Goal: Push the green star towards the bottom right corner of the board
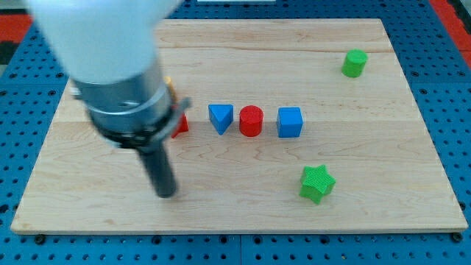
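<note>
Resting apart: my tip [167, 193], green star [317, 183]

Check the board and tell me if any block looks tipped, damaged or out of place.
Nothing stands out. The green star, green block, blue triangle, red cylinder and blue cube sit flat and intact. A red block is mostly hidden behind the arm. My tip is left of the star, touching nothing.

A blue triangle [220, 117], red cylinder [251, 121] and blue cube [290, 122] line up mid-counter [243, 44]; a green cylinder [354, 63] sits far right.
</note>
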Motion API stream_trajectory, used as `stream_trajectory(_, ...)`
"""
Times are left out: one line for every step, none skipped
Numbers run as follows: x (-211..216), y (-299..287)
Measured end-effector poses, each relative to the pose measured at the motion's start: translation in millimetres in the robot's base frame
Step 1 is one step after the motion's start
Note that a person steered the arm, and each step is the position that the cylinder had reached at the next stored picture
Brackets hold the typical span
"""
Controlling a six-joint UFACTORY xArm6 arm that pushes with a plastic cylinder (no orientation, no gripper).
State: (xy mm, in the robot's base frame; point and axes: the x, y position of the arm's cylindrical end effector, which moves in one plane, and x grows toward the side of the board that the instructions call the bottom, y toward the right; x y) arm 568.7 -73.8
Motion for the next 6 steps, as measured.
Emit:
stream_trajectory(3.8, 67.6)
stream_trajectory(8.3, 118.5)
stream_trajectory(9.0, 164.0)
stream_trajectory(9.0, 200.2)
stream_trajectory(8.7, 232.0)
stream_trajectory(2.6, 249.6)
